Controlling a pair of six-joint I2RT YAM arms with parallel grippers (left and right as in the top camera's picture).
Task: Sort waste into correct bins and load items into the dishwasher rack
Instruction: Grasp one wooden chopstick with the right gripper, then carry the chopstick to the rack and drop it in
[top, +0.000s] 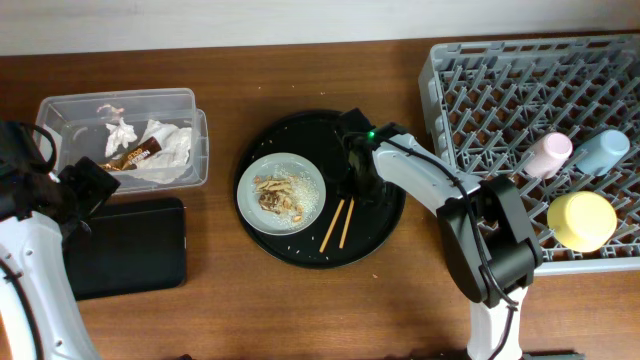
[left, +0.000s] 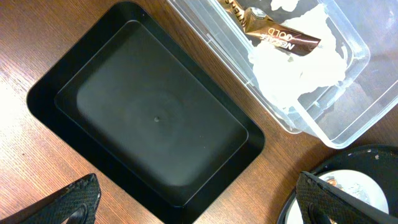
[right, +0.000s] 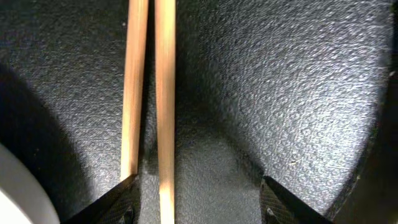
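The right gripper (right: 199, 198) has its fingers open low over the two chopsticks (right: 165, 93) on the round tray (right: 280, 93), and the left gripper (left: 196, 194) hangs with fingers open above the black bin (left: 149, 118).

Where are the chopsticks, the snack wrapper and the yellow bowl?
Chopsticks (right: 165, 93): right wrist view, middle of the right-hand stick.
Snack wrapper (left: 277, 32): left wrist view, its printed middle.
Yellow bowl (top: 581, 221): overhead view, centre of the bowl.
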